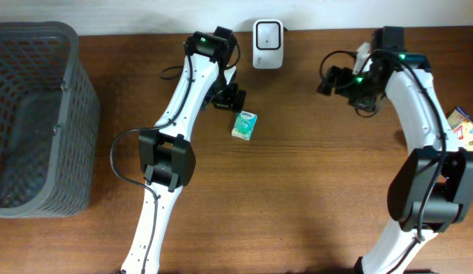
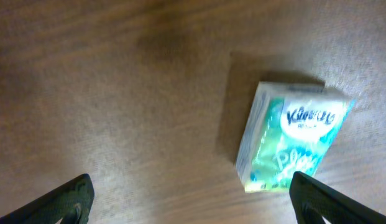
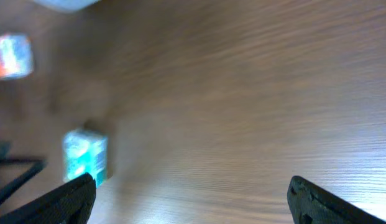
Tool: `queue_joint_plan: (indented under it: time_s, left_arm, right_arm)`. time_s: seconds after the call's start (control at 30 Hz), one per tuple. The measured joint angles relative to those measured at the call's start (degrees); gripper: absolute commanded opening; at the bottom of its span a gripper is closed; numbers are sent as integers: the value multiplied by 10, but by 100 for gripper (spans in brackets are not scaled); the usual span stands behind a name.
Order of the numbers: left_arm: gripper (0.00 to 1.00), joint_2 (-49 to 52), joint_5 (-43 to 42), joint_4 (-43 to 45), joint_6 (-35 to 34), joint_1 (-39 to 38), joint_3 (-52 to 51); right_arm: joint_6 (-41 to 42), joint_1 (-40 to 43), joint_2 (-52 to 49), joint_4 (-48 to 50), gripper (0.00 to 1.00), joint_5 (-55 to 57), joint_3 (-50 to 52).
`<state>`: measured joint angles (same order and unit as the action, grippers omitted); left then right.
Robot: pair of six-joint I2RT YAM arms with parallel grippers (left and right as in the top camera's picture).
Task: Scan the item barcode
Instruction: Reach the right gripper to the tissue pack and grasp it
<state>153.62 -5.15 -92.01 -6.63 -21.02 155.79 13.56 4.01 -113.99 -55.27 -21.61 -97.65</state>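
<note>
The item, a small green and white tissue pack (image 1: 244, 125), lies flat on the wooden table, with nothing gripping it. My left gripper (image 1: 230, 98) hovers just up and left of it, open. In the left wrist view the pack (image 2: 292, 138) lies ahead, close to the right finger (image 2: 323, 200), while the left gripper (image 2: 193, 202) has only bare wood between its fingers. The white barcode scanner (image 1: 267, 34) stands at the table's back edge. My right gripper (image 1: 333, 80) hangs open to the scanner's right. The right wrist view shows the pack (image 3: 85, 157) far left, beside the left finger (image 3: 68, 200).
A large grey plastic bin (image 1: 38, 114) fills the left end of the table. A colourful box (image 1: 466, 126) lies at the right edge. A blurred red and white object (image 3: 12, 55) shows at the upper left of the right wrist view.
</note>
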Motion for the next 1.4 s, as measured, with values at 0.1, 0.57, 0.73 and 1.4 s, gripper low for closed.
queue_joint_plan:
  time_s: [0.1,0.57,0.73,1.4]
  left_arm:
    - [99,0,0,5,-5,5,0]
    - [99,0,-1,7,-22,56,-1]
    - [99,0,1,7,-22,58,-1]
    - [99,0,12,3,-22,57,-1]
  right_arm:
    - [3,-37,0,3,71,-27,18]
    - [199,-219,-6,338,53,-44,233]
    - [247,-271,-6,365,50,-1,235]
    - [288,-278,-34,374,7,69,236]
